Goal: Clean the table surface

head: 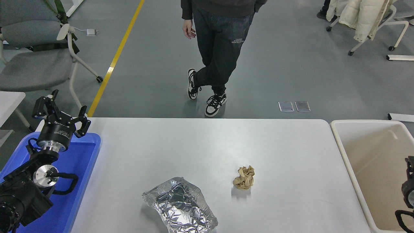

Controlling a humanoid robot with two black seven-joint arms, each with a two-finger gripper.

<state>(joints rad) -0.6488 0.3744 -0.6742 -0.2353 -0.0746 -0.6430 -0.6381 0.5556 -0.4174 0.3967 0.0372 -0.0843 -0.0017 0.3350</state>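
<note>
The left gripper [61,108], black and hard-edged with its fingers spread wide and nothing between them, hangs over the far corner of the blue tray [84,161] at the table's left end, its arm coming up from the lower left corner. At the right edge only a small black part of the right arm [408,191] shows, over the near end of the beige tub [355,168]; whether that gripper is spread or closed cannot be told. The table surface [207,145] fills the middle of the view, a smooth, matte white top with rounded far corners, running from the tray on the left to the tub on the right. Near its front edge lies a crumpled foil bag [181,205], silver, shiny and heavily creased, roughly rectangular with flat, creased edges. To its right and apart from it sits a ball of crumpled brown paper [244,177], dull and folded in on itself. The blue tray is glossy plastic with a raised rim, and nothing shows in the part of it not covered by the arm. The tub has smooth sloping walls, and its visible floor is bare. The far half of the tabletop is open. Beyond the far edge a person [220,48] in dark trousers stands on the grey floor.
</note>
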